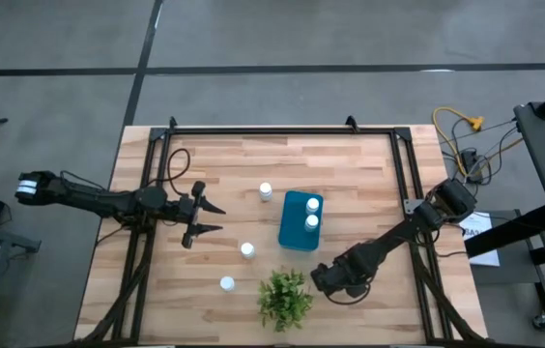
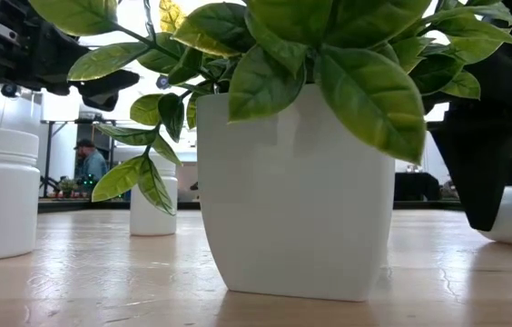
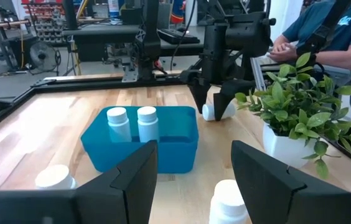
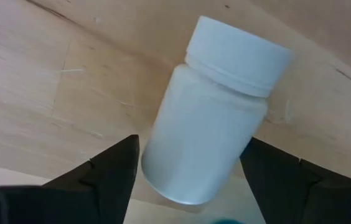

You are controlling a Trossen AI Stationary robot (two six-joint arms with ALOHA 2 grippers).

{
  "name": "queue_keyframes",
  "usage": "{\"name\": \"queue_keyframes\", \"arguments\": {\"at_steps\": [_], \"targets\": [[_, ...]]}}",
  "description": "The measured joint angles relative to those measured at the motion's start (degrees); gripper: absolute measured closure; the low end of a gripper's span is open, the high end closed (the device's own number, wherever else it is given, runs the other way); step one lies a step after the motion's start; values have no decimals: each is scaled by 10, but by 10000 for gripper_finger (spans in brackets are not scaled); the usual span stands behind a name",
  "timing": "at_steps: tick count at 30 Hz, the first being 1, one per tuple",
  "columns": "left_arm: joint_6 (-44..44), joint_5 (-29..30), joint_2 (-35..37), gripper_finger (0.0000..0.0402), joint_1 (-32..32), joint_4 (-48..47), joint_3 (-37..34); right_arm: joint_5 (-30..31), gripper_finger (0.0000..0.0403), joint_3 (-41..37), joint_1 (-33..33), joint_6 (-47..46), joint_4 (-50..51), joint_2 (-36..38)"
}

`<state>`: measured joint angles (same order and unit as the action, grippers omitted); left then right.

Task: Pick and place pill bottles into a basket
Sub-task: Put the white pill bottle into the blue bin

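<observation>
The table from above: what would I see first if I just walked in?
You would likely spot the bright teal basket in the middle of the wooden table, with two white pill bottles standing inside it. Right beside it sits a leafy green plant at the near edge. Next to the plant, the right tool is lowered with its fingers open around a bottle lying on its side.

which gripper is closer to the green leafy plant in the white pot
Right. The right gripper sits just beside the green leafy plant in its white pot, while the left gripper waits across the wooden table, well away.
</observation>
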<state>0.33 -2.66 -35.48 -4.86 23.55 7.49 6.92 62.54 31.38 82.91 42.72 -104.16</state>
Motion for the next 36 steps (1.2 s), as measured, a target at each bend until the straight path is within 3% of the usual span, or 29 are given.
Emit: {"name": "queue_keyframes", "arguments": {"at_steps": [11,19,36], "targets": [[0,0,0,214,0,0,0,7,241,-3,5,-2,-4,0],[0,0,0,214,0,0,0,24,242,-3,6,-18,-17,1],[0,0,0,214,0,0,0,115,244,37,6,-211,-1,16]]}}
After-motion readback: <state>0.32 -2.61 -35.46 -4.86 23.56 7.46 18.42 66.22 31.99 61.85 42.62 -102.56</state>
